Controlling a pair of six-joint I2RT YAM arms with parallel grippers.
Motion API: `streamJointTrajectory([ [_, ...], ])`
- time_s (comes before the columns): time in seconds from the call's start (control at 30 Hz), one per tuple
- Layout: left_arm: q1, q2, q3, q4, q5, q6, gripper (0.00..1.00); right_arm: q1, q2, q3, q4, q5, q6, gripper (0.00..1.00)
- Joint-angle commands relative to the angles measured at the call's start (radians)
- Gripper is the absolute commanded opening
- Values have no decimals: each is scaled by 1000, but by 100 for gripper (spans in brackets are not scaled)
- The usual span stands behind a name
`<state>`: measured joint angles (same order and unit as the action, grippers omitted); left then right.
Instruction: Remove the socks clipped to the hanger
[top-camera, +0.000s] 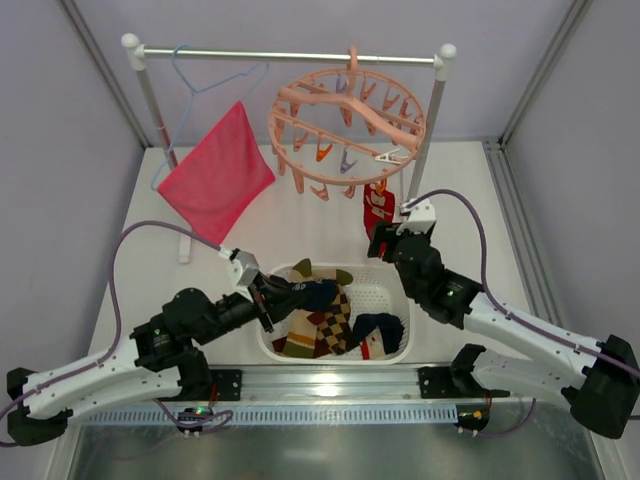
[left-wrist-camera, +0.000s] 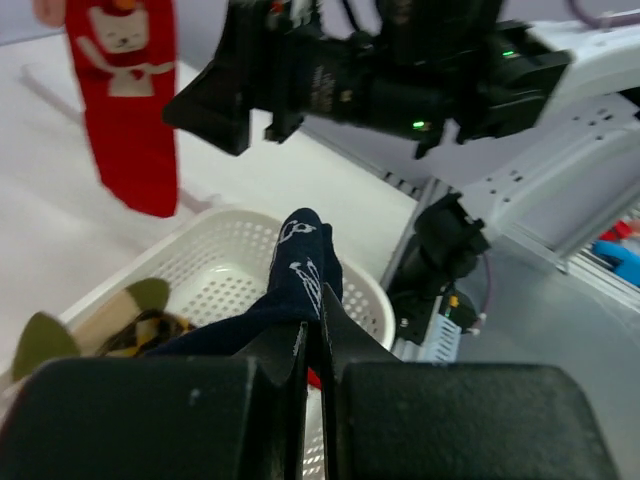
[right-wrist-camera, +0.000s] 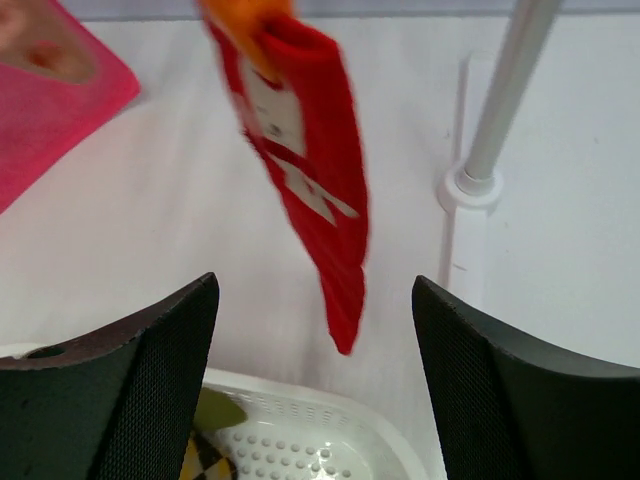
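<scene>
- Drying rack (top-camera: 290, 55): a thin metal rail on two white-capped posts, rigid. It carries the hanger at its right end.
- Hanger (top-camera: 347, 125): a round salmon-pink plastic ring with crossbars, hooked to the rail. It is stiff but free to swing, so a pull on a sock will probably tilt it. Small pegs dangle all round the rim.
- Pink-red cloth (top-camera: 217, 172): a soft square hanging left of the ring, not part of the task.
- Basket (top-camera: 385, 275): white perforated plastic with rigid walls, on the table between the arms.
- Socks in the basket (top-camera: 320, 330): limp knit fabric in a loose pile, brown argyle uppermost.
- Red sock (right-wrist-camera: 305, 150): the only sock seen clipped to the hanger, hanging straight down at the ring's near right edge. It is light, soft and non-fragile. It looks best taken at mid-length and drawn downward to slip the peg.
- Navy sock (left-wrist-camera: 300, 270): dark knit with a pale motif, draped over the basket.
- Right gripper (right-wrist-camera: 315, 330): jaws spread wide, with textured pads either side of the red sock's lower end and not touching it.
- Left gripper (left-wrist-camera: 313, 330): jaws closed, pinching the navy sock.
- Orange peg (right-wrist-camera: 245, 20): a sprung plastic clip biting the red sock's cuff.
</scene>
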<state>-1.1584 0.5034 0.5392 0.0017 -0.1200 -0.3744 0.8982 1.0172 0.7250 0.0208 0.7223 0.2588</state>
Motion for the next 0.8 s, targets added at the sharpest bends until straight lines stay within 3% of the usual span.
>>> streamJointTrajectory([
  [0.0,-1,59,71,58,252,2,0,-132,-113,-119,22,-55,115,79],
  [0.07,-3,130,88,121,360,-11,0,-235,-202,-182,7,-102,125,79],
  [0.23,-1,283,100,260,416,-24,0,-367,-354,-277,-15,-141,128,86],
  [0.43,-1,507,143,428,519,-77,0,-510,-364,-317,-15,-247,138,88],
  [0.63,-1,642,142,469,501,-92,0,-551,-348,-334,7,-279,142,88],
  [0.77,-1,675,117,439,378,-80,0,-571,-348,-348,22,-305,143,88],
])
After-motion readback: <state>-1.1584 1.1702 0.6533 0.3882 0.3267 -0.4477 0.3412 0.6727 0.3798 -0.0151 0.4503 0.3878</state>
